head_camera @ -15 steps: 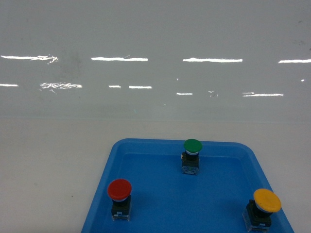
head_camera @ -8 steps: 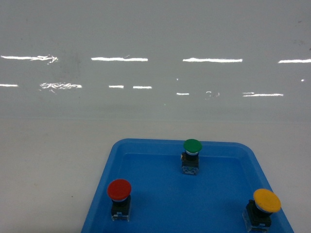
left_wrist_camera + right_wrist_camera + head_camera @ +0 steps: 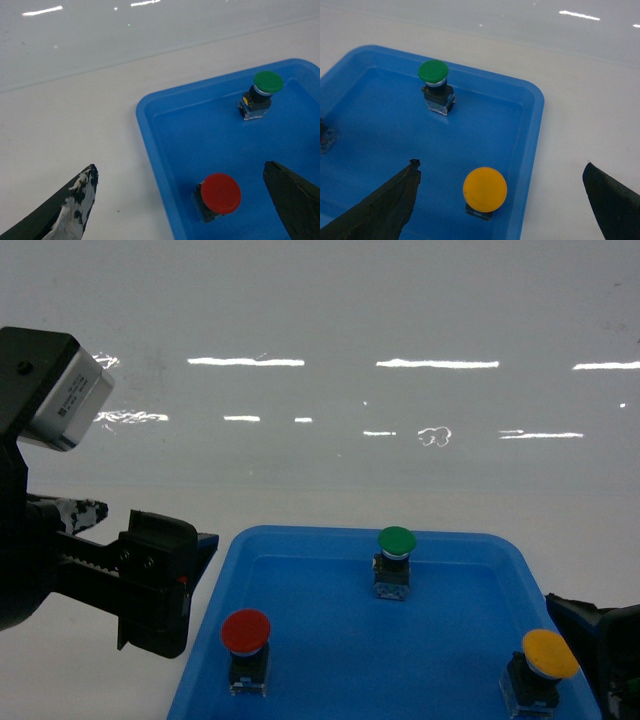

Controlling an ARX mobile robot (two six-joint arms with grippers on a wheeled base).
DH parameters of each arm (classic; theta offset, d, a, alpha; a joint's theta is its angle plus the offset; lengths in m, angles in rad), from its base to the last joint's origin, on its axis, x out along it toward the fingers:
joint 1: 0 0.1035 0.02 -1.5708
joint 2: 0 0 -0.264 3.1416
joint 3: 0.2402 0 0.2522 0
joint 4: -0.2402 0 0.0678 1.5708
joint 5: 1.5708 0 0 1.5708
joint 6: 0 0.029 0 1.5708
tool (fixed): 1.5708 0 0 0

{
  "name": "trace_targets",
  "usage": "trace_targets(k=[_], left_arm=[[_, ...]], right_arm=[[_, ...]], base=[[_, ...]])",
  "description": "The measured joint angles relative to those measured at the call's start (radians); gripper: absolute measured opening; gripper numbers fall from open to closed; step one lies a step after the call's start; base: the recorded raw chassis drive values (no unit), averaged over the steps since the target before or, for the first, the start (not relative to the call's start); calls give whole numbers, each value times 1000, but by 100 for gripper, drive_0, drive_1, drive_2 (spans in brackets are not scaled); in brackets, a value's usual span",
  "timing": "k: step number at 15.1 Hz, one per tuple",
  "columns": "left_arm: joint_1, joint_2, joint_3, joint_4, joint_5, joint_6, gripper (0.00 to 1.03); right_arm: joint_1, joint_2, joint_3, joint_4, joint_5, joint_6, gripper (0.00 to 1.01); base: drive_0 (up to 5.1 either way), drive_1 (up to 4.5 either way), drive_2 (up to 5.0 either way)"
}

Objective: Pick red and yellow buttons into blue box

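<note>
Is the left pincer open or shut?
Open: in the left wrist view, the left pincer's fingers stand far apart, holding nothing, with the red button between.

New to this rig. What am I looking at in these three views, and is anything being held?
It is a wheeled robot with two arms. The head view looks forward and down on a blue tray on a white table, holding a red button, a yellow button and a green button. The other two views come from cameras on each wrist. The left pincer straddles the tray's edge by the red button; the right pincer is spread around the yellow one. Both are open, holding nothing.
</note>
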Motion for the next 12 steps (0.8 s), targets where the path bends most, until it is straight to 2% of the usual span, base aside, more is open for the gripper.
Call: trace_targets(k=[4, 6, 9, 12], left_arm=[[3, -3, 0, -1, -4, 0, 98], [3, -3, 0, -1, -4, 0, 98], [3, -3, 0, -1, -4, 0, 98], [3, -3, 0, -1, -4, 0, 98]], right_arm=[[55, 154, 71, 18, 18, -20, 98], [80, 242, 132, 7, 45, -32, 98], [85, 341, 214, -16, 72, -34, 98], [86, 396, 240, -41, 84, -29, 98]], base=[[0, 0, 0], [0, 0, 0], [0, 0, 0], [0, 0, 0]])
